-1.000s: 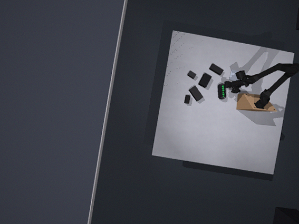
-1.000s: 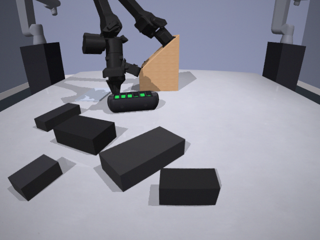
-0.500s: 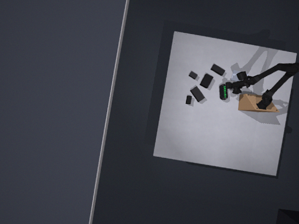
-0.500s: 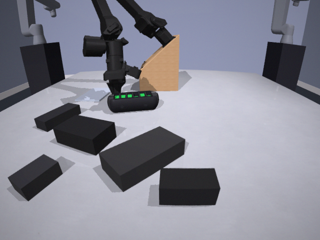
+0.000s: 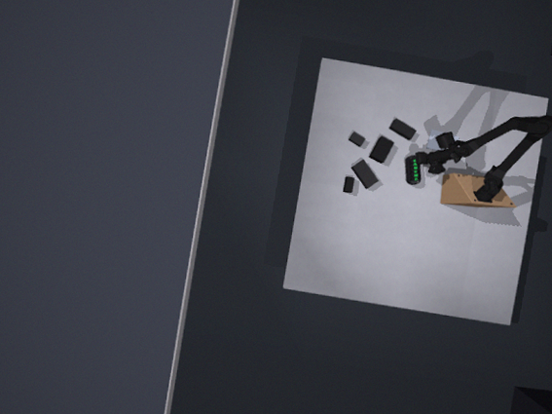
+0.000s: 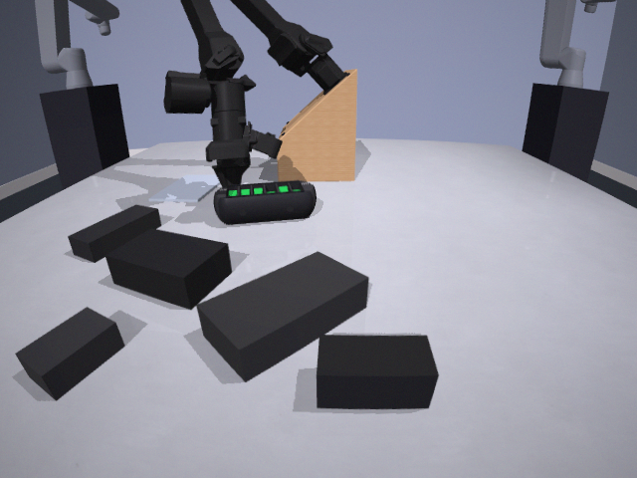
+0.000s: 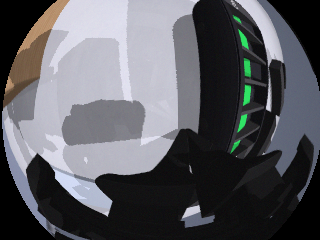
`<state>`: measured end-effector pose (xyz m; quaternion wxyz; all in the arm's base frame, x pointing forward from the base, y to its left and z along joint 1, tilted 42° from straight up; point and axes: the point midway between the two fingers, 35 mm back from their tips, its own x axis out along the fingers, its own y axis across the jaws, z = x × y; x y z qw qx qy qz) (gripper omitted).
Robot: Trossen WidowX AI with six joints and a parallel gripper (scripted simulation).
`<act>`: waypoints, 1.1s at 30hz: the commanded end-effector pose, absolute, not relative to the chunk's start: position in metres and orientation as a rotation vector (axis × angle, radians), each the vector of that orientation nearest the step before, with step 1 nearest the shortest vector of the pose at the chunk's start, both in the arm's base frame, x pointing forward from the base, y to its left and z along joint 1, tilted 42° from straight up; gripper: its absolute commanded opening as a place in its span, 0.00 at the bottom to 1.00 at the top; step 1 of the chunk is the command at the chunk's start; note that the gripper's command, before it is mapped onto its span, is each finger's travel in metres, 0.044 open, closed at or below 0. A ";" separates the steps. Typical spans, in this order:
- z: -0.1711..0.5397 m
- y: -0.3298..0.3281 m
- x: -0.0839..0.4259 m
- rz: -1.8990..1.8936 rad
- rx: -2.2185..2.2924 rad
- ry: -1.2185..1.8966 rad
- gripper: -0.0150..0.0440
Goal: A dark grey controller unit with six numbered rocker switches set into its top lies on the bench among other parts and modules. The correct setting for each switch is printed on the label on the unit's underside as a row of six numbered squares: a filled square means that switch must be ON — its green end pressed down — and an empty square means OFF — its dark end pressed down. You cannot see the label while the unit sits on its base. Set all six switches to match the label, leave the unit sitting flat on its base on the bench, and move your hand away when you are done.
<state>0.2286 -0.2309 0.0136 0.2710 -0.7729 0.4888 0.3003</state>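
The dark grey controller unit [image 5: 409, 170] [image 6: 265, 205] [image 7: 215, 75] sits on its base on the white bench [image 5: 403, 252] [image 6: 463, 231], with its row of rocker switches facing up. In the exterior view several switches show green and two look dark. My gripper [image 5: 420, 159] [image 6: 230, 180] [image 7: 184, 134] is shut on nothing and points straight down. Its tip is at the unit's left end, at the first switch; I cannot tell whether it touches. The label on the underside is hidden.
Several dark blocks [image 6: 113, 232] [image 6: 168, 266] [image 6: 283, 314] [image 6: 375, 370] [image 6: 69, 351] lie in front of the unit. A wooden wedge [image 5: 462, 190] [image 6: 323, 138] bears the arm's base behind it. A pale blue sheet [image 6: 185, 189] lies flat to its left. Black pillars [image 6: 85, 125] [image 6: 563, 125] flank the bench.
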 end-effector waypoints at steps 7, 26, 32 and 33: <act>0.012 -0.231 0.232 0.810 -2.076 1.324 0.25; 0.011 -0.228 0.254 0.810 -2.074 1.322 0.25; 0.010 -0.227 0.262 0.810 -2.074 1.322 0.25; 0.010 -0.227 0.263 0.810 -2.074 1.322 0.25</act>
